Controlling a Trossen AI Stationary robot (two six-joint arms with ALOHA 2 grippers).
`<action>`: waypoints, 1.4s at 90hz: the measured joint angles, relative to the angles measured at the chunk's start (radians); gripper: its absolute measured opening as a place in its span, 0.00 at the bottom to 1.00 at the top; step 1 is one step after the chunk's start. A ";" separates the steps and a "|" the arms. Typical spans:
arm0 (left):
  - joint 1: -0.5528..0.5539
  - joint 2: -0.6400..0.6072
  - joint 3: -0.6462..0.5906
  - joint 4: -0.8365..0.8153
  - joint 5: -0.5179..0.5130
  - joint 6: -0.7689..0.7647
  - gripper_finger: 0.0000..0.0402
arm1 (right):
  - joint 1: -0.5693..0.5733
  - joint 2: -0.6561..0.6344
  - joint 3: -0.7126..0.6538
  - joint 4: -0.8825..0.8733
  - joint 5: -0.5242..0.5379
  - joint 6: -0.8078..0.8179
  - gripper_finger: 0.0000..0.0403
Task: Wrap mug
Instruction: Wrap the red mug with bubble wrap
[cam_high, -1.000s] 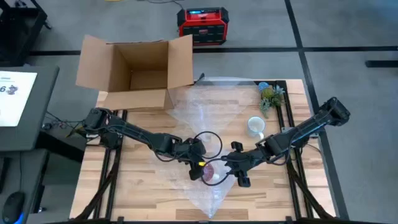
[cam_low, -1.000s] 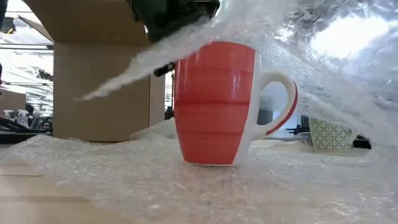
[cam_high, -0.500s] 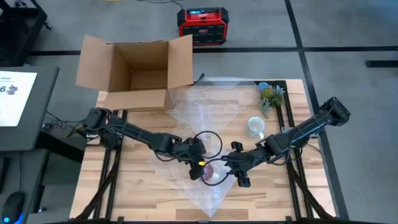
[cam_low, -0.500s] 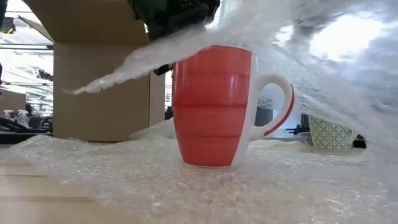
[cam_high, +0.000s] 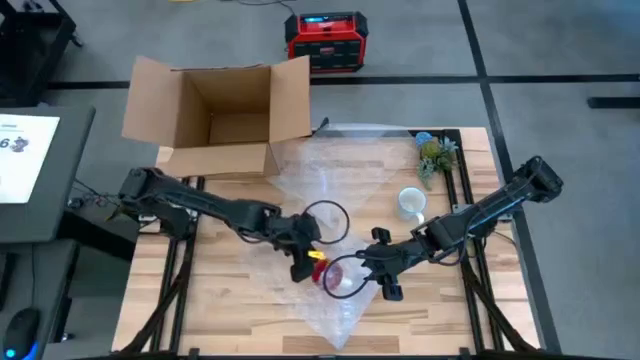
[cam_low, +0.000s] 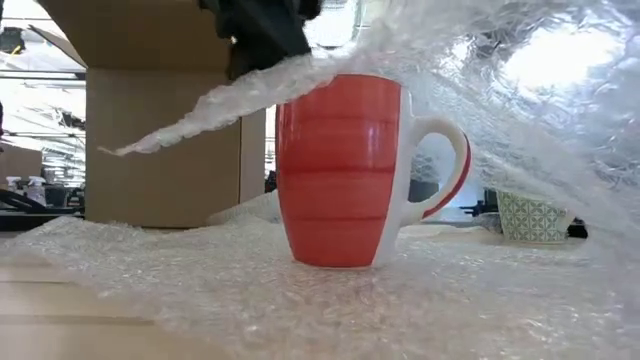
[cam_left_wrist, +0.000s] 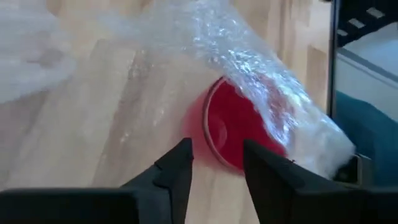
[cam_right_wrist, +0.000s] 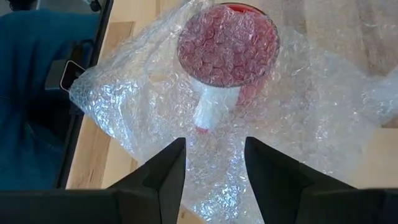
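Red mug (cam_low: 340, 170) stood upright on the bubble wrap (cam_low: 300, 300) at table front, one flap draped over its rim. My left gripper (cam_left_wrist: 216, 163) hovered beside it, fingers spread, empty. My right gripper (cam_right_wrist: 214, 163) likewise spread, empty

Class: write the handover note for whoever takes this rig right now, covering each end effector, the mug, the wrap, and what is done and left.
Left end effector: open, empty, just beside the red mug.
Right end effector: open, on the mug's other side.
Mug stands upright on the bubble wrap, one flap draped over its mouth.
Done: first fold over the top.
Left: wrap the sides, close the bundle.
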 joint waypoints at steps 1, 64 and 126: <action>-0.002 -0.006 0.000 -0.005 0.009 0.000 0.30 | 0.000 0.000 0.000 0.000 0.000 0.000 0.38; -0.172 0.102 -0.173 0.350 0.042 -0.196 0.30 | 0.054 0.000 0.000 0.008 0.000 -0.011 0.38; -0.149 0.115 -0.214 0.580 0.125 -0.250 0.02 | 0.063 0.000 0.000 0.017 0.002 -0.018 0.38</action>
